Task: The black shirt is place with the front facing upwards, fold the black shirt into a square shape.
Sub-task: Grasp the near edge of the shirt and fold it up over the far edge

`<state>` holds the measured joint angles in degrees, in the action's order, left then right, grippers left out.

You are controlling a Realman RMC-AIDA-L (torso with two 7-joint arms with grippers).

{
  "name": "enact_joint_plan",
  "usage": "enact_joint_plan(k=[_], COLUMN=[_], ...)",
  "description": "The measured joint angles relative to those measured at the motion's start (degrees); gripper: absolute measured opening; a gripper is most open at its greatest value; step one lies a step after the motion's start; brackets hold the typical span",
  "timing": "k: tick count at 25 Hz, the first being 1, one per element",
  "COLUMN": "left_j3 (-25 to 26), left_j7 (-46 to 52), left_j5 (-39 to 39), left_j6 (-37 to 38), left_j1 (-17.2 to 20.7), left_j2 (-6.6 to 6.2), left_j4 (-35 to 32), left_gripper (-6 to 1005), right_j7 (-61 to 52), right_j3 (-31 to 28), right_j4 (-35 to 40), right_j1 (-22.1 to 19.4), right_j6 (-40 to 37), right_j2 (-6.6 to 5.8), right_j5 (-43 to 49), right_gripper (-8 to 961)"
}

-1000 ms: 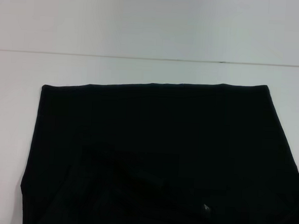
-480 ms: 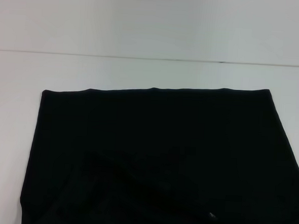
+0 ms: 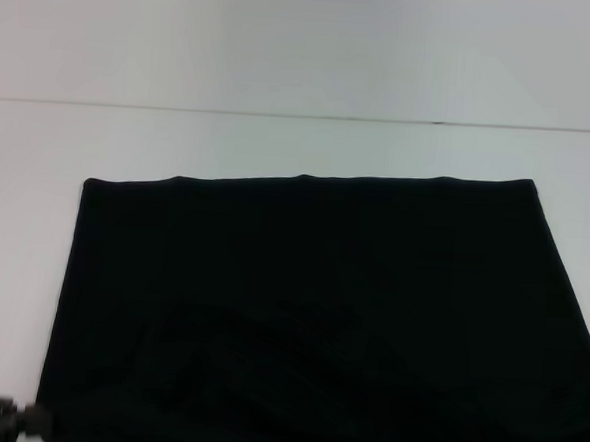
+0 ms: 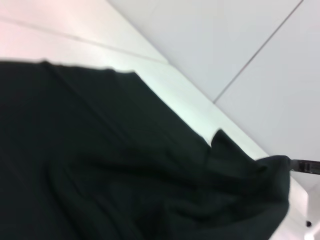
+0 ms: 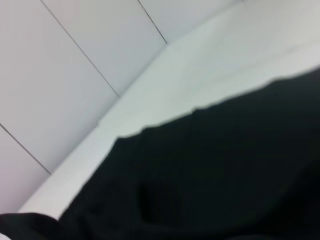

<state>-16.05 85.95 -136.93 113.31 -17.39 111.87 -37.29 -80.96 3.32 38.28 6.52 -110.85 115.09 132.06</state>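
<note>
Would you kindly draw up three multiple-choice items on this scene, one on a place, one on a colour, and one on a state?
1. Where does the shirt lie?
A. on the white table
B. draped over a chair
C. inside a basket

2. What colour is the shirt?
A. red
B. black
C. yellow

3. What state is the shirt's far edge in, in the head view?
A. rolled into a tube
B. bunched in a heap
C. lying nearly straight and flat

Answers: 1 A, the head view shows the shirt spread on the white table. 2 B, every view shows plain black cloth. 3 C, the far edge runs almost straight across, while soft wrinkles show only nearer the robot.
</note>
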Motion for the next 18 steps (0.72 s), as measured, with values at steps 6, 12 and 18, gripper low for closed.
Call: enact_joint_plan(k=[6, 12, 18], left_j3=[4.6, 9.4, 10.3], left_j7=[0.8, 3.4, 6.1], left_j5=[0.1, 0.6, 2.7], left_j6=[-2.8, -12.3, -29.0], left_j1=[-4.3, -11.3, -17.6], left_j2=[0.05, 0.75, 0.86], left_j4=[0.5, 2.1, 5.6], left_gripper=[-1, -1, -2], right_j7=[-0.8, -4.0, -6.6], right_j3=[-2.2, -3.6, -2.9], right_j4=[-0.5, -1.2, -4.6], right_j1=[6.5, 14.4, 23.9], right_j6=[0.5, 6.1, 19.1], right_j2=[-0.03, -0.23, -1.09], right_j5=[0.0, -0.1, -0.3], right_gripper=[36, 35, 35])
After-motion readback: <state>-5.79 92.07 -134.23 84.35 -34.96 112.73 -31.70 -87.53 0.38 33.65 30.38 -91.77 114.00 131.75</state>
